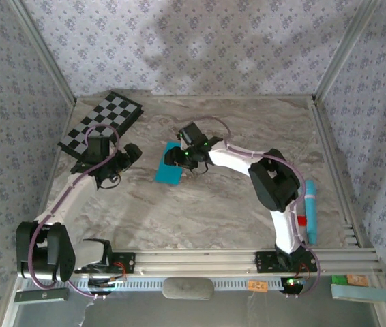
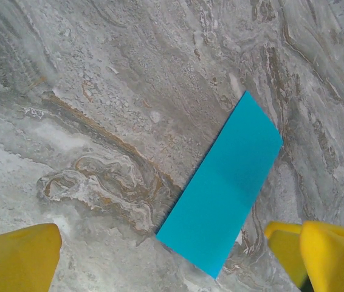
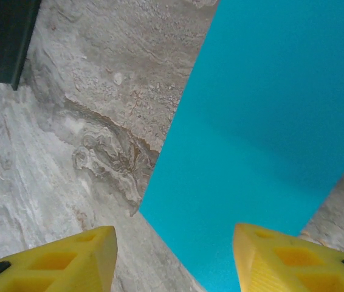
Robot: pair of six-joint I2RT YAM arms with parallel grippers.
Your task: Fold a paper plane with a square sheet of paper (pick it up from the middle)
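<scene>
The sheet of paper (image 1: 168, 167) is bright turquoise and lies flat on the marble table as a narrow rectangle, about twice as long as wide. In the left wrist view the paper (image 2: 223, 188) runs diagonally, its near corner between my yellow fingers. My left gripper (image 1: 132, 154) is to the left of the paper and open wide (image 2: 163, 243), holding nothing. My right gripper (image 1: 173, 157) hovers over the paper's far end. Its jaws (image 3: 173, 243) stand apart, one finger over the paper (image 3: 263, 134) and one over bare table, nothing pinched between them.
A black-and-white checkerboard (image 1: 104, 122) lies at the back left, just behind my left arm. A long pale teal bar (image 1: 310, 211) and a small red block (image 1: 301, 220) sit by the right rail. Metal rails edge the table on the sides and front.
</scene>
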